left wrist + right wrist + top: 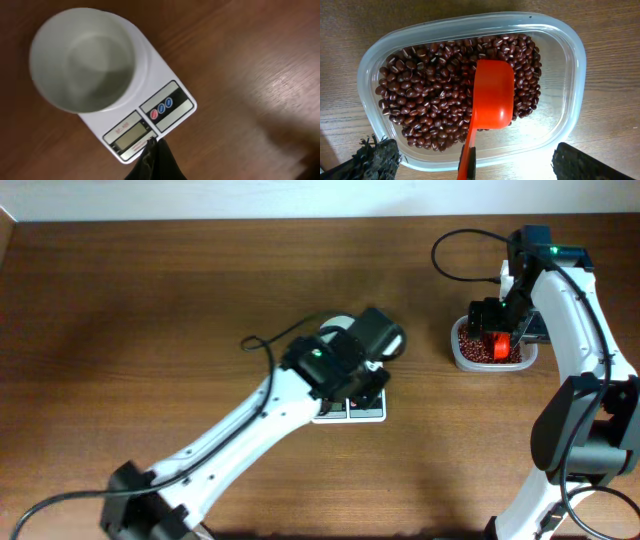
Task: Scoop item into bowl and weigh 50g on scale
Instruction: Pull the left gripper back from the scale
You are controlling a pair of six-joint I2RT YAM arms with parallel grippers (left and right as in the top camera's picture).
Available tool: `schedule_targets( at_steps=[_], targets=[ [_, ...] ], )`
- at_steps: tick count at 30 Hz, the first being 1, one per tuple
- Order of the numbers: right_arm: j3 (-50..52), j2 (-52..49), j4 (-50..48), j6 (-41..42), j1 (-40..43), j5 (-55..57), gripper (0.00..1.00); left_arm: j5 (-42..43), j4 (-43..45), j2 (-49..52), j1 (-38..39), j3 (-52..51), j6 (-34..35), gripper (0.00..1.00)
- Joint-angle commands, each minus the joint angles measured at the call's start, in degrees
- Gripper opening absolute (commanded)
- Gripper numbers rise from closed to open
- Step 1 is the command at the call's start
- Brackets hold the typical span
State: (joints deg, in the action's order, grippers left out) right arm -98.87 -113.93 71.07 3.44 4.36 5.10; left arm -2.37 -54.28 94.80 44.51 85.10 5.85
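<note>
The white bowl [82, 60] stands empty on the white scale [165, 70]; in the overhead view only the bowl's edge [336, 326] and the scale's front [366, 413] show under my left arm. My left gripper [154, 145] is shut and empty, its tip in the air well above the scale. The red-brown beans [427, 95] fill a clear plastic container [570, 65]. An orange-red scoop [492, 95] lies on them, handle towards my right gripper [472, 150], which is open with its fingers wide on either side of the handle, not touching it.
The container with the scoop [497, 345] sits at the right of the brown wooden table [150, 330], about a hand's width from the scale. A black cable [265, 340] trails by the left arm. The right arm's base stands at the front right.
</note>
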Motion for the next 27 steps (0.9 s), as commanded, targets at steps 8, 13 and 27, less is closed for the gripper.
schedule_targets(
  at_steps=[8, 13, 27],
  targets=[
    [-0.68, 0.31, 0.0, 0.2, 0.2, 0.11, 0.99, 1.62, 18.95, -1.81, -39.5, 0.46, 8.74, 0.0],
    [-0.68, 0.31, 0.0, 0.22, 0.2, 0.09, 0.99, 2.29, 21.7, 3.89, -46.69, 0.46, 9.33, 0.0],
    [-0.68, 0.31, 0.0, 0.22, 0.22, 0.09, 0.99, 6.4, 1.25, -1.51, -24.33, 1.27, -1.16, 0.0]
  ],
)
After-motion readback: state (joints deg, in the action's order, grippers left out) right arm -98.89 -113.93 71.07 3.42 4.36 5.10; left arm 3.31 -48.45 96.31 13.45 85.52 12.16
